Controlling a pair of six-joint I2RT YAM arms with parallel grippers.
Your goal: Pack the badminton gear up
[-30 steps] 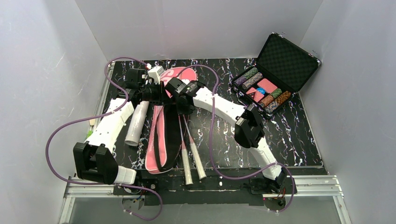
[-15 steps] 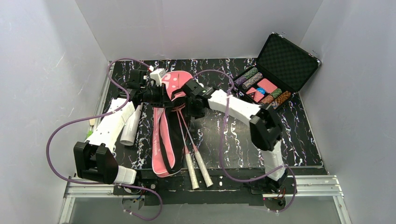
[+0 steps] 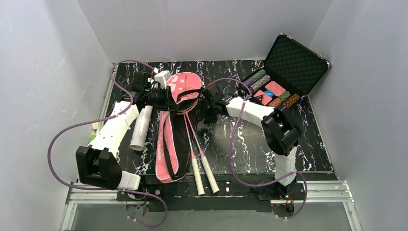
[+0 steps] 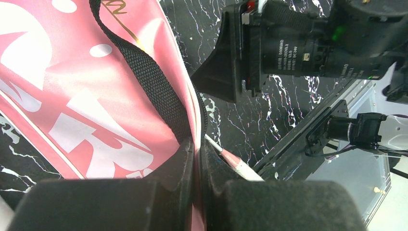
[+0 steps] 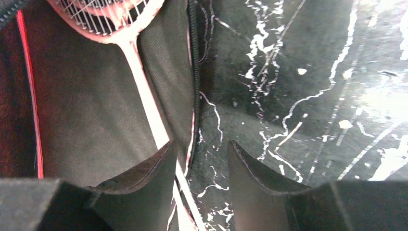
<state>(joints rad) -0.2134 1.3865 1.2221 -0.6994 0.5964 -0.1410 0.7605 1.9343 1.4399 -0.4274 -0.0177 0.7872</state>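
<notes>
Top external view: rackets (image 3: 198, 175) partway into bag (image 3: 163, 159), tube (image 3: 140, 127) unpacked.
My left fingers (image 4: 173, 192) pinch the bag's rim; my right fingers (image 5: 144, 178) gape half open, empty, over the racket shafts; handles stick out on the table (image 3: 250, 144).

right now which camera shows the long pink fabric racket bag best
Top external: the whole long pink fabric racket bag shows there. Left wrist shows only its lettered panel and black strap, its edge pinched in the left gripper. Right wrist shows just its dark lining and zip edge.

pale walls (image 3: 202, 29), black marbled tabletop (image 3: 312, 144)
</notes>
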